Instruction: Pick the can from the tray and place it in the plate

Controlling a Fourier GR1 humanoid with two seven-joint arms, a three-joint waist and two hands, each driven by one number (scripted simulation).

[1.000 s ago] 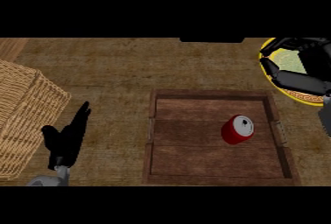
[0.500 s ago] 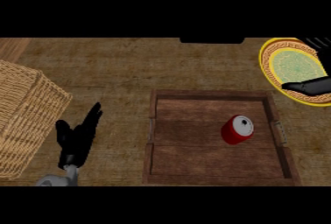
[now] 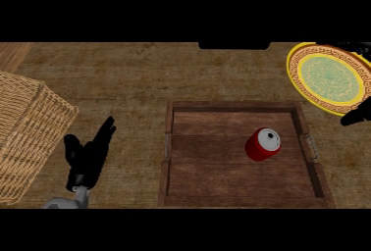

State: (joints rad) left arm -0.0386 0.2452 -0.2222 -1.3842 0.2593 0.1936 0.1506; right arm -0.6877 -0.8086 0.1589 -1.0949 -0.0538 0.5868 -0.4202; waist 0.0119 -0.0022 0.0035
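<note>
While the can lies in the tray, brown counter surrounds the tray.

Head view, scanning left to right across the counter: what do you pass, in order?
Wicker basket → left hand, open, fingers up → wooden tray → red can in the tray → yellow-rimmed plate → right hand at the right edge.
</note>
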